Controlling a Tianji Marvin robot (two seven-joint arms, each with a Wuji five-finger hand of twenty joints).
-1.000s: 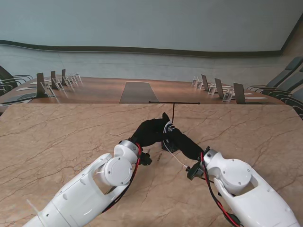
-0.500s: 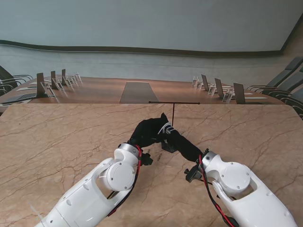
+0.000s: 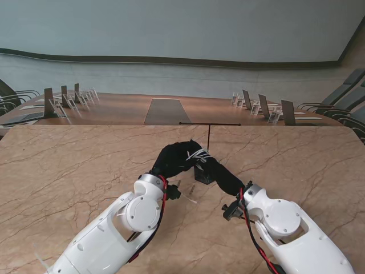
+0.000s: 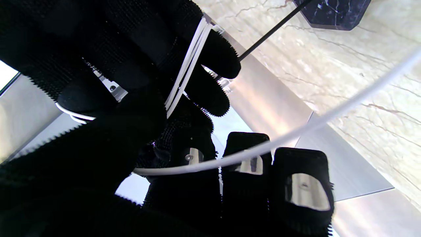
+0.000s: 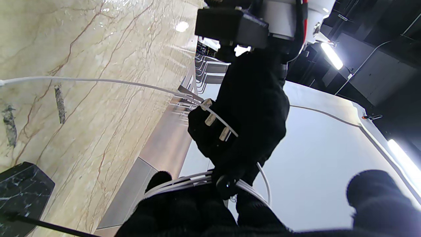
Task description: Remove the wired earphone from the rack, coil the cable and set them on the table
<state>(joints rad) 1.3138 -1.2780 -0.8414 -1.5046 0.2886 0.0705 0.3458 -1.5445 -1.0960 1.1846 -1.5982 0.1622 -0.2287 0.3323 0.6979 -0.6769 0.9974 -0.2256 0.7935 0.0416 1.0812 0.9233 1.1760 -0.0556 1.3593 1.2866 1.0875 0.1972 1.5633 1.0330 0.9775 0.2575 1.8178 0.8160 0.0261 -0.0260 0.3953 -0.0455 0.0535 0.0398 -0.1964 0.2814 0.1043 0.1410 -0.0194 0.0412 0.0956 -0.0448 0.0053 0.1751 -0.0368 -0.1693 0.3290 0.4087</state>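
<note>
Two black-gloved hands meet over the middle of the marble table [image 3: 68, 171], close in front of me. One white cable [image 3: 199, 154] runs between them. The right hand [image 3: 219, 171] has several turns of it looped around its fingers [image 5: 184, 197], a bundle of about four strands lying side by side, but that hand is open, not closed on the coil. The left hand [image 3: 174, 160] pinches the same cable: the left wrist view shows one strand crossing its three nearer fingertips [image 4: 246, 164] and trailing away over the table. A short free end [image 3: 189, 199] hangs toward the table just beside the left wrist. I cannot make out the earbuds themselves.

Just beyond the hands stands one rack [image 3: 209, 137]: a dark marbled base [image 4: 332, 13], partly hidden by the hands, a thin black upright and a single crossbar on top. No cable hangs on it.

Farther off, past the table's edge, stand two groups of chairs [image 3: 262, 105], one left and one right.
</note>
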